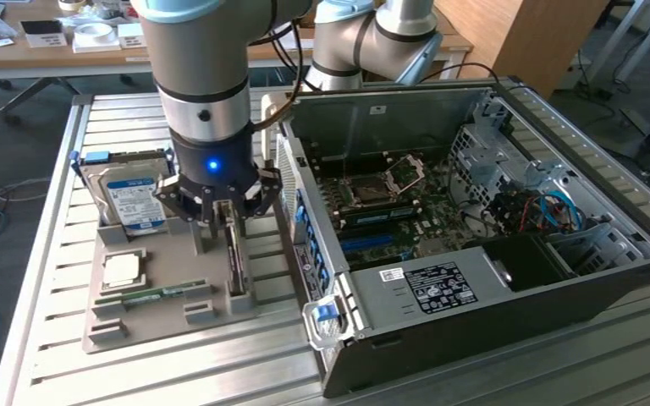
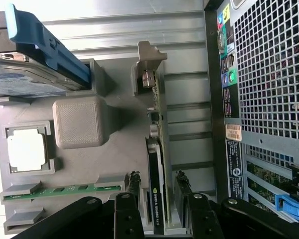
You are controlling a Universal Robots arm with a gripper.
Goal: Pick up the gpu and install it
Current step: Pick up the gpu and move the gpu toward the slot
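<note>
**benchbot_fan:** So where's the gpu [image 1: 236, 266] compared to the pincer [image 1: 217, 241] right now?

**rig_lurker:** Right under it. The card is standing on its edge in a slot of the grey parts tray [image 1: 156, 326], on the side of the tray nearest the open computer case [image 1: 596, 279]. The pincer is down over one end of it with its jaws part open. In the wrist view the card [image 2: 157, 149] runs straight between the two fingertips [image 2: 133, 181], with a gap on each side, so it's straddled but not gripped.

**benchbot_fan:** Nice. Any writing you can read?

**rig_lurker:** A bit. The dark shroud on the card has "NVIDIA" along its edge, then a second word I can't quite make out. The hard drive [image 1: 133, 199] propped up at the far end of the tray has a blue and white label, too small to read. There's a black and white sticker on the power supply inside the case, and that's unreadable too.

**benchbot_fan:** What else is on the tray?

**rig_lurker:** A processor [image 1: 123, 269] sits in its square pocket, and a green memory stick [image 1: 158, 294] stands on its edge just beside it. Everything is on a slatted metal table [image 1: 506, 372].
</note>
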